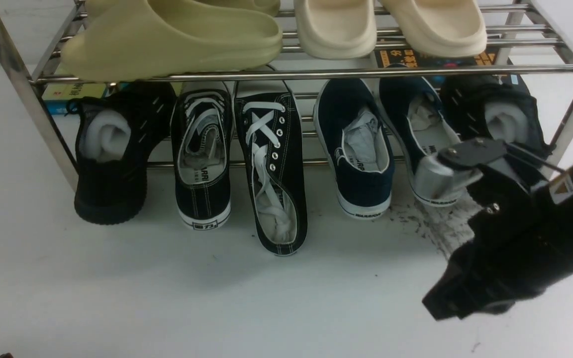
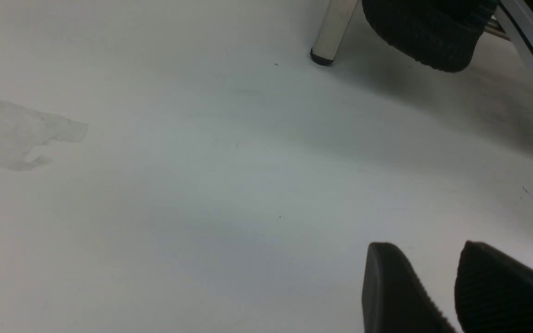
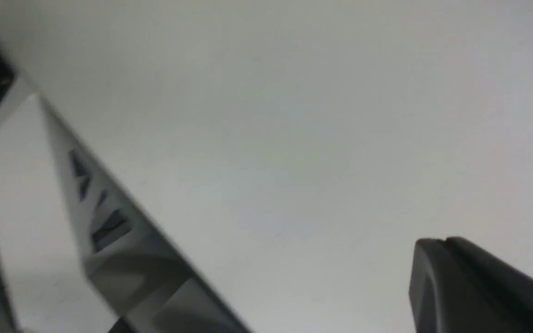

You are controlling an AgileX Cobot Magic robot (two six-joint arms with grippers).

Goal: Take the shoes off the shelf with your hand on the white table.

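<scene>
The two navy slip-on shoes stand on the lower tier of the chrome shelf (image 1: 306, 74), heels toward me: one in the middle (image 1: 356, 144), one to its right (image 1: 418, 134). My right gripper (image 1: 440, 174) reaches in from the lower right and is over the bare table in front of the right-hand navy shoe. In the right wrist view its fingertips (image 3: 444, 243) are pressed together with nothing between them, over the white table (image 3: 294, 138), with the table's edge and blurred things beyond it at the left. My left gripper (image 2: 426, 245) is open and empty, low over the table.
Black knit sneakers (image 1: 112, 154) (image 1: 495, 114) stand at both ends of the lower tier, with black lace-ups (image 1: 202, 154) (image 1: 274, 169) between. Pale slides (image 1: 172, 40) (image 1: 391, 25) lie on the top tier. Dark scuffs (image 1: 430, 223) mark the table. A shelf leg (image 2: 331, 32) stands near my left gripper.
</scene>
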